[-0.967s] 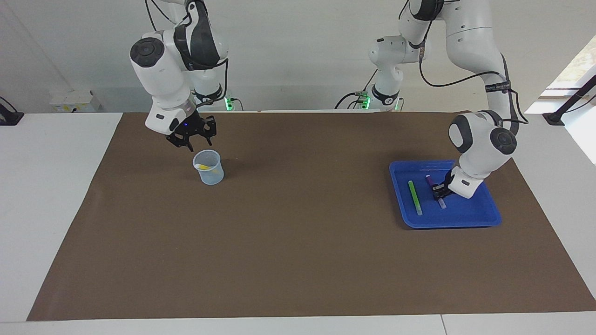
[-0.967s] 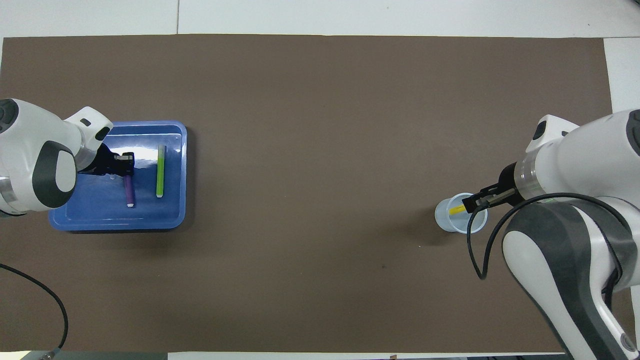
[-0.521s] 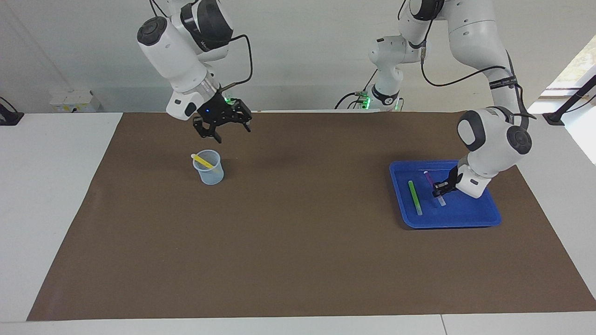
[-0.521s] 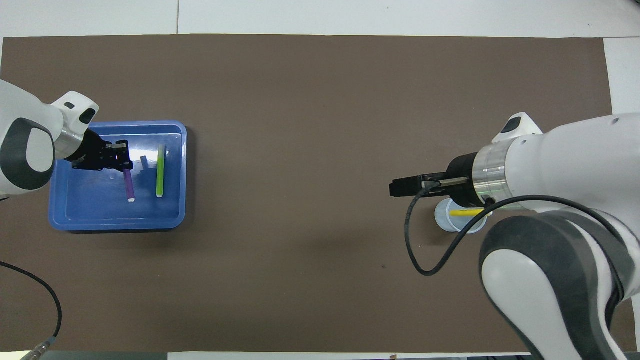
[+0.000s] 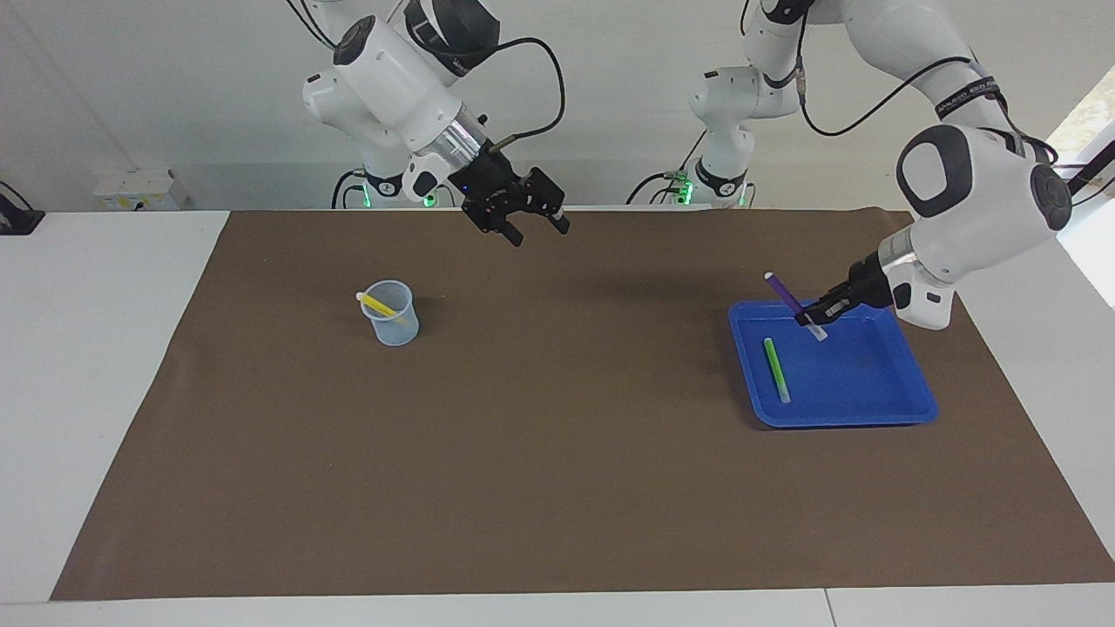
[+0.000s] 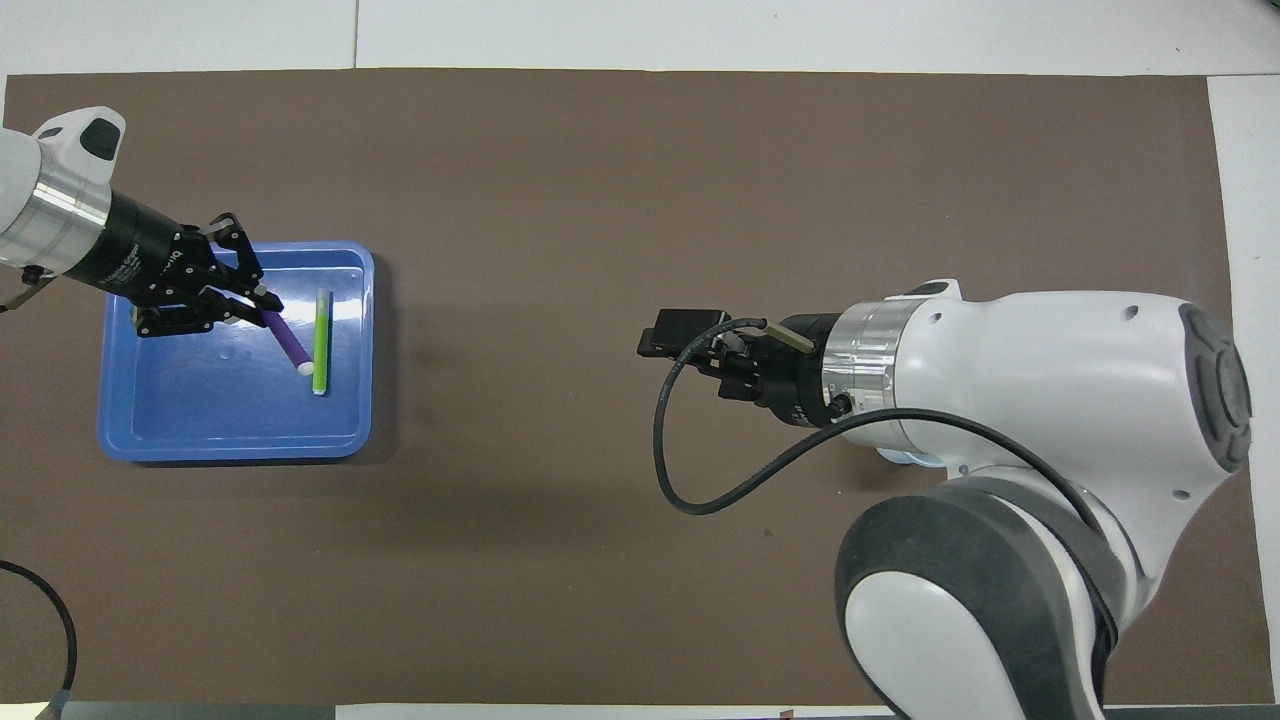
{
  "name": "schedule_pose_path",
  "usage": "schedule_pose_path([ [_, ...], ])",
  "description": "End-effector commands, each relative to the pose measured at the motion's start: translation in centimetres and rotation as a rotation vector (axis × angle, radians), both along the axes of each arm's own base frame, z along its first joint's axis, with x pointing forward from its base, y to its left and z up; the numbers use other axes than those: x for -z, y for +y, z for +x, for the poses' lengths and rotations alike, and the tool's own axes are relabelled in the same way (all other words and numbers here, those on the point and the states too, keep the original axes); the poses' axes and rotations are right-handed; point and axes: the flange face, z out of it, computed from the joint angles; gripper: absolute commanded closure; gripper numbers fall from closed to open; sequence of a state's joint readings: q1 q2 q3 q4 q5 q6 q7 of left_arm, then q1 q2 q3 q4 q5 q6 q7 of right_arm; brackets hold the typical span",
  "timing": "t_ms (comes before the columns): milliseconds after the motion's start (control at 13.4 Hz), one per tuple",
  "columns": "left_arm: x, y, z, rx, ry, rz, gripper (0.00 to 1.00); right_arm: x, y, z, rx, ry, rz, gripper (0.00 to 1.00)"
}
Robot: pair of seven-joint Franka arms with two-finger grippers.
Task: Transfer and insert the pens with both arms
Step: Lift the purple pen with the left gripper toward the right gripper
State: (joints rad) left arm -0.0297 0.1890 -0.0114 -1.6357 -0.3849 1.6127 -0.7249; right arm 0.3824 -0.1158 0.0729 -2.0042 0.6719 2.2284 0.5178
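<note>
Over the shallow blue plastic tray point(image 5: 915, 407), the left gripper point(image 5: 817, 315) is grasping the slim purple marker pen point(image 5: 786, 296) slantwise, pointing toward the empty right gripper point(image 5: 537, 230), its jaws released

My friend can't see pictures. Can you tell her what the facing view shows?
The left gripper holds the purple pen up over a blue tray, where the green pen lies. The right gripper hangs open above the brown mat. The yellow pen sits in a clear cup at the right arm's end.
</note>
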Motion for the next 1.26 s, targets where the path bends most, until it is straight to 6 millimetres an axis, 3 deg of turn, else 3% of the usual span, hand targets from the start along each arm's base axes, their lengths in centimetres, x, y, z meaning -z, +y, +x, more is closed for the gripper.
schedule_pose_path([
  [0, -1.7, -4.5, -2.4, -0.217, 0.133, -0.027, 1.0, 0.4, 0.0, -0.4, 0.039, 0.041, 0.023, 0.0],
  [149, -2.1, -7.2, -5.0, -0.284, 0.206, -0.115, 1.0, 0.3, 0.0, -0.1, 0.11, 0.078, 0.037, 0.0],
  [372, -0.8, -10.1, -8.3, -0.34, 0.27, -0.276, 1.0, 0.2, 0.0, -0.2, 0.132, 0.104, 0.078, 0.0],
  [595, -0.1, -15.1, -10.6, -0.386, 0.265, -0.298, 1.0, 0.1, 1.1, -0.8, 0.111, 0.101, 0.079, 0.0],
  [967, -0.4, -19.2, -12.4, -0.471, 0.266, -0.333, 1.0, -0.3, 4.1, -2.1, 0.087, 0.041, 0.092, 0.0],
  [1190, -0.4, -20.7, -12.9, -0.488, 0.273, -0.338, 1.0, -0.4, 5.2, -2.9, 0.056, 0.03, 0.09, 0.0],
])
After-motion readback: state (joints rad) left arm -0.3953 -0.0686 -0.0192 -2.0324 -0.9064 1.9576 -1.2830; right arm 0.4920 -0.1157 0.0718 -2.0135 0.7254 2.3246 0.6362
